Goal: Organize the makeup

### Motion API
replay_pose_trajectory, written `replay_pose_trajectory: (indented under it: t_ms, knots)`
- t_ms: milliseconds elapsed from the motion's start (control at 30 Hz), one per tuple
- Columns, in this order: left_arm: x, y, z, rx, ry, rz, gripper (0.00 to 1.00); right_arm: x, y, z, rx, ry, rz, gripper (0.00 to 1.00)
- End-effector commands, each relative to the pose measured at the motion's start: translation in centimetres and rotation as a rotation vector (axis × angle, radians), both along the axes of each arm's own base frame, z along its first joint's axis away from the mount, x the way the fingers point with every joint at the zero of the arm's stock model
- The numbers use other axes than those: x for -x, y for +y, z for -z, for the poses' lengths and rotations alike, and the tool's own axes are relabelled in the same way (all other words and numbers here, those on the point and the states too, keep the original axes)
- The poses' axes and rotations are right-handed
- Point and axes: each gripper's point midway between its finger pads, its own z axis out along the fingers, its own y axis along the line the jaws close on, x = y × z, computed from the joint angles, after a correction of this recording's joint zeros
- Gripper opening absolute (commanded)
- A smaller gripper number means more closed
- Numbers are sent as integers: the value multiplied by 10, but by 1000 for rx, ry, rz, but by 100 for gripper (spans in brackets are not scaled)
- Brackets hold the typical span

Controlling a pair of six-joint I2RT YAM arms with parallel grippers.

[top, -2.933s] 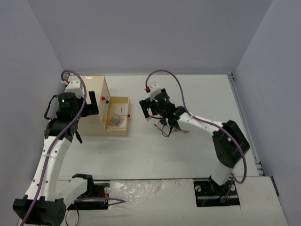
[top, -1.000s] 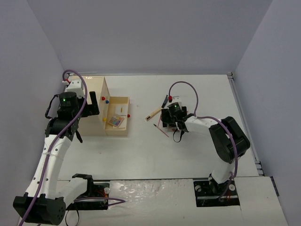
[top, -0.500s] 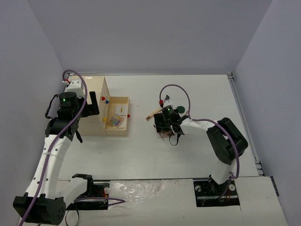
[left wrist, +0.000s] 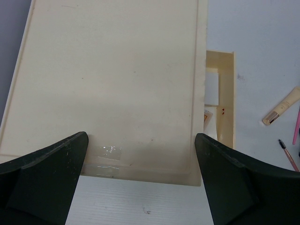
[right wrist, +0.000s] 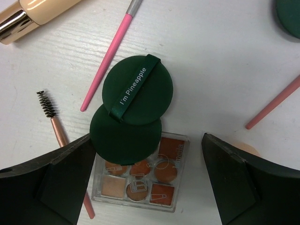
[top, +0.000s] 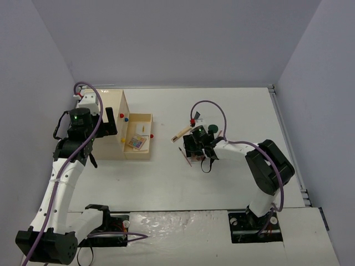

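The table (top: 166, 183) is white. The box (top: 138, 157) sits on its left part with its drawer pulled out. One bright palette (top: 135, 143) lies inside the box. The left gripper (left wrist: 140, 140) is right at the box top. Its jaws are spread wide and hold nothing. I cannot tell if they touch the top.

The right gripper (right wrist: 147, 140) hangs well to the right of the box, over a little heap of makeup. Its jaws are spread wide too, and nothing is in them.

In the heap, an orange palette (right wrist: 140, 185) lies flat. A green puff (right wrist: 125, 136) covers one edge of it. A top puff (right wrist: 137, 89) with a strap lies partly on that one. A beige tube (right wrist: 42, 11) lies on the box side of the heap. So do a pink pencil (right wrist: 110, 51) and a tiny brush (right wrist: 54, 122). Another pencil (right wrist: 276, 105) lies on the side away from the box.

I think the step now is picking the next thing for the box. Most of the makeup is not in the box yet, so the job looks only just begun.

Next, the right gripper needs to close on one thing. The puffs are thin and stacked. The fingers should catch only the top puff by its edges, or the one below may slide. Then it must go left to the box.
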Motion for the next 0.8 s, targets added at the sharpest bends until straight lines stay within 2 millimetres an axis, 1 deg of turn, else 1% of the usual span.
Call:
replay_pose_trajectory:
  t_ms: [0, 233, 333, 400, 433, 500, 567, 600, 633, 767]
  knots:
    - [-7, -1, -29, 20, -88, -1, 97, 0, 2, -18, -24, -38, 21, 91]
    - [-8, -1, -28, 20, -87, -1, 97, 4, 9, -5, -11, 0, 15, 90]
    - [-8, -1, -29, 21, -87, -1, 97, 5, 12, -2, -10, 11, 10, 88]
    - [-8, -1, -28, 21, -86, -2, 97, 3, 11, -3, -6, 4, 11, 84]
    - [-8, -1, -28, 21, -86, -2, 97, 2, 11, -5, -4, -2, 13, 81]
    - [-8, -1, -29, 21, -88, -1, 97, -1, 8, -8, 9, -16, 19, 70]
    - [-8, -1, -29, 22, -88, 0, 97, -5, 8, -12, 16, -31, 22, 58]
    - [-8, -1, -29, 22, -88, 0, 97, -7, 8, -14, 18, -37, 19, 49]
    - [-8, -1, -29, 22, -89, 0, 97, -9, 9, -17, 20, -44, 18, 42]
    - [-8, -1, -29, 22, -88, -1, 97, -19, 13, -32, 15, -79, 12, 30]
